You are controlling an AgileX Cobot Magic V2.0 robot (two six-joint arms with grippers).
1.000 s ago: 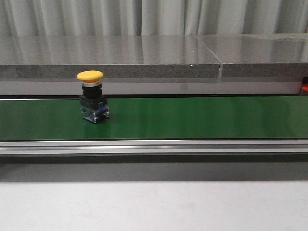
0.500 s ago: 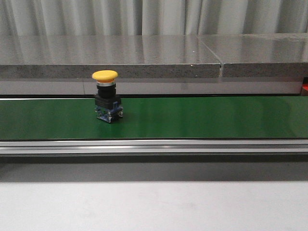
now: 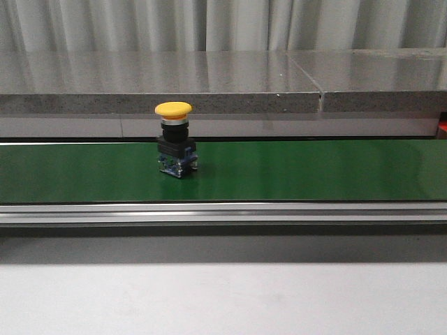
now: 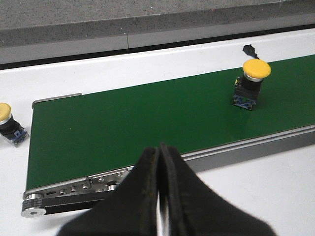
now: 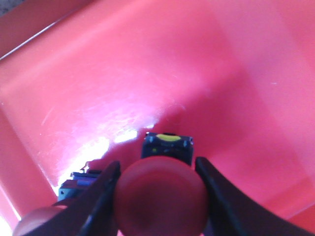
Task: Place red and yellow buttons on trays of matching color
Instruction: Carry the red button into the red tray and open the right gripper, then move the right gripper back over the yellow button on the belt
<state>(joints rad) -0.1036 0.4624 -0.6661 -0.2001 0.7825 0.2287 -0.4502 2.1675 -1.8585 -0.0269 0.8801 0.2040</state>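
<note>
you're watching the yellow button (image 4: pixel 255 84) standing upright on the green belt (image 4: pixel 138 128) at 2 o'clock from your pinched-shut, empty left gripper (image 4: pixel 160 196), while the right gripper (image 5: pixel 156 194) is clamping a red button (image 5: pixel 160 196) over the red tray (image 5: pixel 123 83).

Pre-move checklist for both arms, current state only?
1. Yellow button upright on the green belt: ok.
2. Left gripper ready to grab it: not ok, fingers closed together and empty, short of the belt.
3. Right gripper has the red button between its fingers: ok.
4. Red button is over the red tray: ok, tray floor fills the view below it.
5. Drop spot free: cannot tell, another red button lies close beside it.
6. Second yellow button off the belt end, on the white table: ok, untouched.
</note>
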